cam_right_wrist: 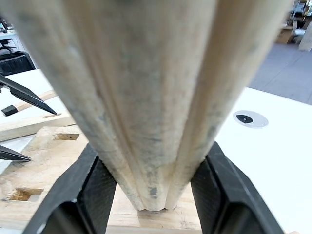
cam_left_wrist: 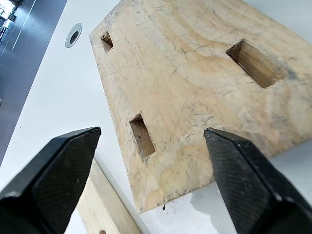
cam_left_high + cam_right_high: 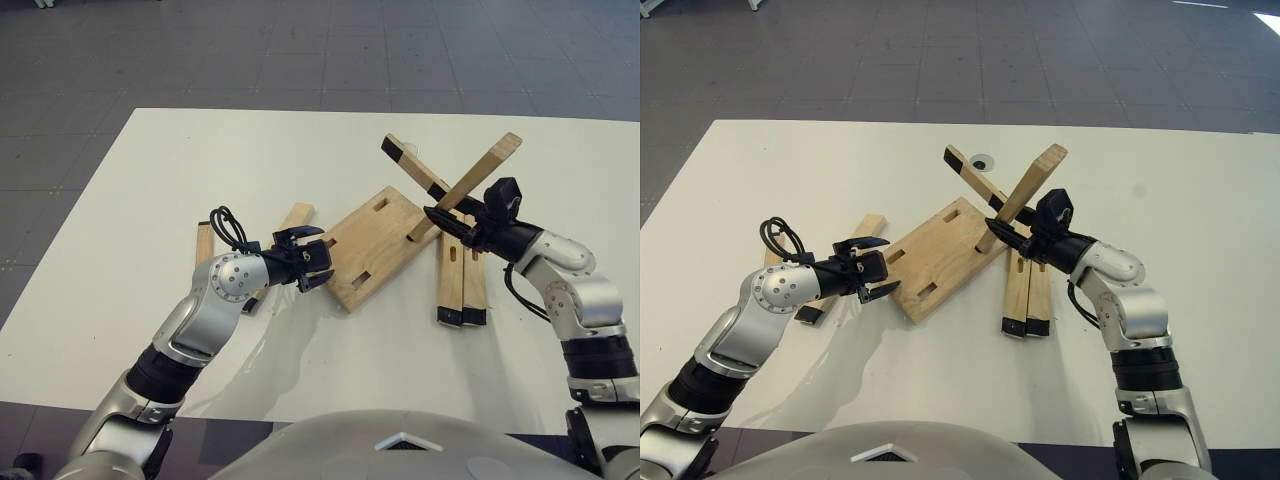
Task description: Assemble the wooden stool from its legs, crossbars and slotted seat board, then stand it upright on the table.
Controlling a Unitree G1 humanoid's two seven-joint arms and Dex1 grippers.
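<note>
The slotted seat board [image 3: 385, 245] lies flat mid-table, skewed. My left gripper [image 3: 305, 258] hovers open at its near-left corner, its fingers [image 2: 53, 175] straddling that corner of the board [image 2: 195, 87] without touching. My right gripper [image 3: 445, 220] is shut on a plain wooden leg [image 3: 480, 175] that tilts up and away to the right, its lower end resting on the board by a far slot. In the right wrist view the leg [image 1: 146, 87] is clamped between both pads [image 1: 92, 190]. A black-tipped leg [image 3: 415, 165] crosses behind it.
Two more pieces [image 3: 450, 280] lie side by side right of the board, black ends toward me. A crossbar [image 3: 295, 215] and another piece [image 3: 204, 240] lie left of the board, behind my left arm. A cable grommet [image 3: 983, 160] sits in the table beyond.
</note>
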